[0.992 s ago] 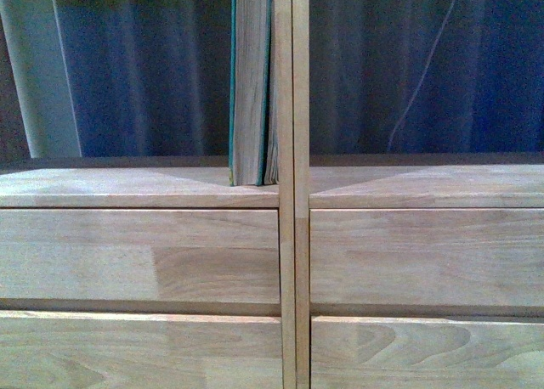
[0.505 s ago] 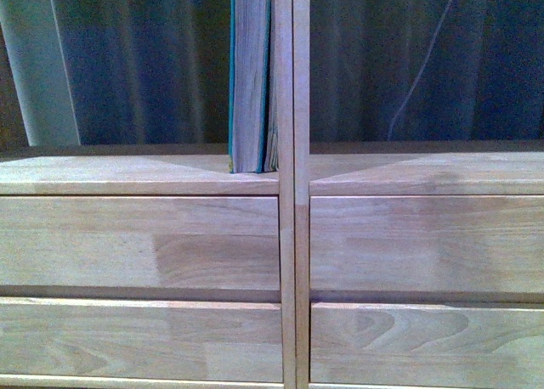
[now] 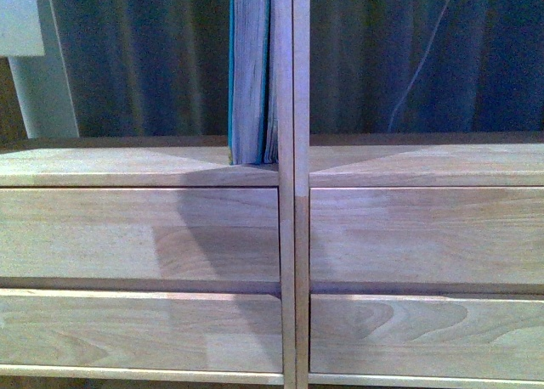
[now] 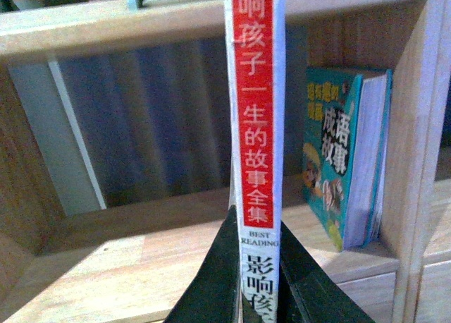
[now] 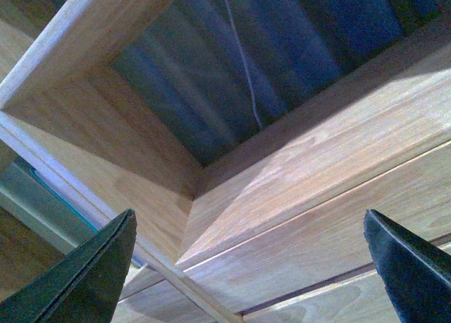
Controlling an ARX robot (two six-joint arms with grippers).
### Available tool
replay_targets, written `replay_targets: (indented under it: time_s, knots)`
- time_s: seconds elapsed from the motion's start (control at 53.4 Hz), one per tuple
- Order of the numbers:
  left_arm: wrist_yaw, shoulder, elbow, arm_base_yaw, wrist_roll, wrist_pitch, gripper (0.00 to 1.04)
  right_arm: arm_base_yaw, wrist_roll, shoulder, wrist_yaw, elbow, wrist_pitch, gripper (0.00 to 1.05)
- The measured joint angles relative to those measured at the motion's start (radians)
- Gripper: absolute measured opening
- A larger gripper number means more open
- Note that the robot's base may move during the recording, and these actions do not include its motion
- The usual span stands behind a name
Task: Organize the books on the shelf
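The left gripper (image 4: 257, 223) is clamped on the lower spine of the white book (image 4: 255, 125), which it holds upright. The spine is glossy, with a red band and white Chinese characters. The thick teal book (image 4: 340, 161), with greyish page edges, stands upright in the left column of the shelf (image 3: 136, 228), touching the centre upright (image 3: 286, 109). The shelf is pale jointed wood with flat, plain drawer fronts (image 3: 408, 236). The right gripper (image 5: 248, 217) has its jaws spread wide, empty. A pleated dark blue curtain (image 3: 144, 58) hangs behind.
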Motion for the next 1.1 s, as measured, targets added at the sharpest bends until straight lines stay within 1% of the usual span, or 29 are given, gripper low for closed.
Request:
replay_targets:
  time_s: [0.206,0.318,0.487,0.655,0.824,1.105]
  knots:
    - [-0.015,0.151,0.015,0.010,0.056,0.063,0.07,0.067,-0.001,-0.005,0.038,0.000,-0.012,0.98]
    - [-0.050,0.252,0.063,-0.006,0.068,0.105,0.07,0.126,-0.010,-0.011,0.075,0.002,-0.021,0.98]
    - [-0.079,0.377,0.166,-0.065,0.055,0.143,0.07,0.238,-0.035,-0.016,0.134,0.018,-0.035,0.98]
    - [-0.097,0.472,0.272,-0.140,0.061,0.165,0.07,0.313,-0.059,-0.016,0.165,0.047,-0.039,0.98]
    - [-0.117,0.588,0.364,-0.191,0.116,0.167,0.07,0.325,-0.074,-0.016,0.158,0.080,-0.042,0.98]
    - [-0.153,0.766,0.489,-0.229,0.159,0.200,0.07,0.329,-0.088,-0.015,0.134,0.133,-0.040,0.98]
